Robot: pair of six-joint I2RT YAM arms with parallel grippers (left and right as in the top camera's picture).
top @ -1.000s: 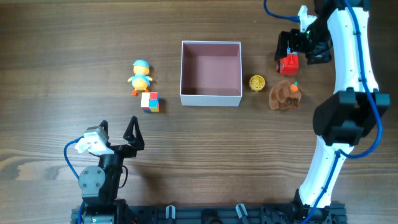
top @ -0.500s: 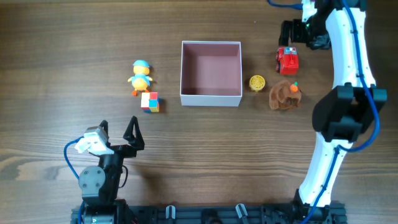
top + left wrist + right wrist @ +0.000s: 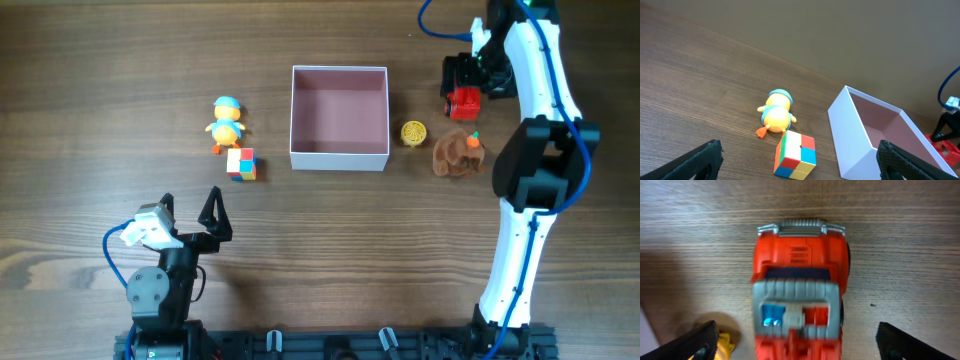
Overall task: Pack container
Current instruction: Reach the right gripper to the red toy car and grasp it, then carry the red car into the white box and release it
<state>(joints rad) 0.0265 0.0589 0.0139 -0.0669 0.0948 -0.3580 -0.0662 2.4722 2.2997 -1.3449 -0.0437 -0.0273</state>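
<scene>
Overhead, red truck (image 3: 464, 101) half under right gripper (image 3: 462, 80).

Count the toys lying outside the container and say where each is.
5. Duck and colour cube left of the container; yellow disc, brown plush and red truck right of it. None seem hidden.

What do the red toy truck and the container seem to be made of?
The red toy truck looks like moulded plastic, glossy: smooth red body, grey ribbed parts with soft highlights. The container looks like thin cardboard, matte: flat white walls, sharp corners, dull pink inside; thin plastic is possible.
</scene>
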